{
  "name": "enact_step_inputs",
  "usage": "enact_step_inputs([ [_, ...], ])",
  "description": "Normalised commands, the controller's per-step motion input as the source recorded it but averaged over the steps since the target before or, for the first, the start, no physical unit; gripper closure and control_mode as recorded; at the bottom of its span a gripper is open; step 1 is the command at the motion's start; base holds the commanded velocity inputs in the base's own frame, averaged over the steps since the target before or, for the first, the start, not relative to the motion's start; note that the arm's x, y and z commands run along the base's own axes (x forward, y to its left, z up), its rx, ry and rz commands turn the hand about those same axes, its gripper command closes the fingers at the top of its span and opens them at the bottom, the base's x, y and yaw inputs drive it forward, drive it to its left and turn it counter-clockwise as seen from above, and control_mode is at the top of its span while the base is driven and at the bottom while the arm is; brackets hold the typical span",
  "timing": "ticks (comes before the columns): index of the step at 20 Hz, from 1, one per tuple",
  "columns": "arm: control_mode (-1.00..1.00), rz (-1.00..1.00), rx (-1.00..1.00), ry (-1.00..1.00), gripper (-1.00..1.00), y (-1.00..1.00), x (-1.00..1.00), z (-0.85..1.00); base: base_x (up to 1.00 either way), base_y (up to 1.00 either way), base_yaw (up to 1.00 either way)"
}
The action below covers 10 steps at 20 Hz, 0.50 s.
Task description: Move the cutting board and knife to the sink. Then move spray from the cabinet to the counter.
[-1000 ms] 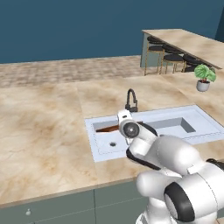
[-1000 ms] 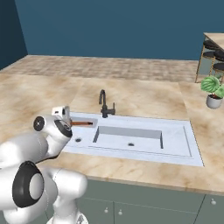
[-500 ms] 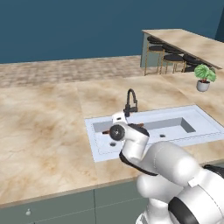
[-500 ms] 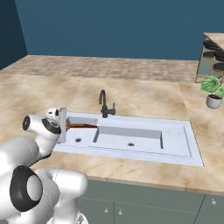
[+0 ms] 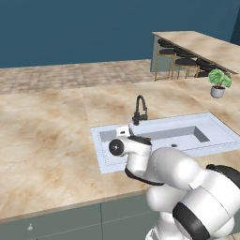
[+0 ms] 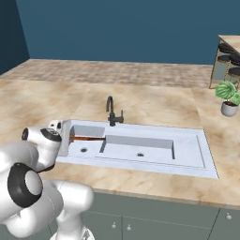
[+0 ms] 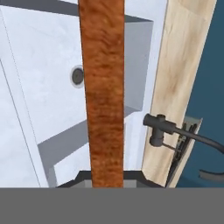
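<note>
The fingers, mostly hidden at the hand view's bottom edge, clamp the cutting board edge-on over the sink; the arm hides most of the board in both base views.

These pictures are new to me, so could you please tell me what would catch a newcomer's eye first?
First, the reddish-brown cutting board running edge-on up the hand view from between the fingers, over the sink. In the right base view it shows as a thin brown strip at the basin's left end, beside the white arm. Behind the basin stands the dark curved faucet.
</note>
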Motion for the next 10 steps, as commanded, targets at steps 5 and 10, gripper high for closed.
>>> enact_step_inputs([
  [5, -1.00, 0.00, 0.00, -0.10, 1.00, 0.08, 0.12, -0.15, 0.00, 0.00, 0.00],
  [10, -1.00, 0.05, 0.00, -0.12, 1.00, 0.10, 0.13, -0.07, 0.00, 0.00, 0.00],
])
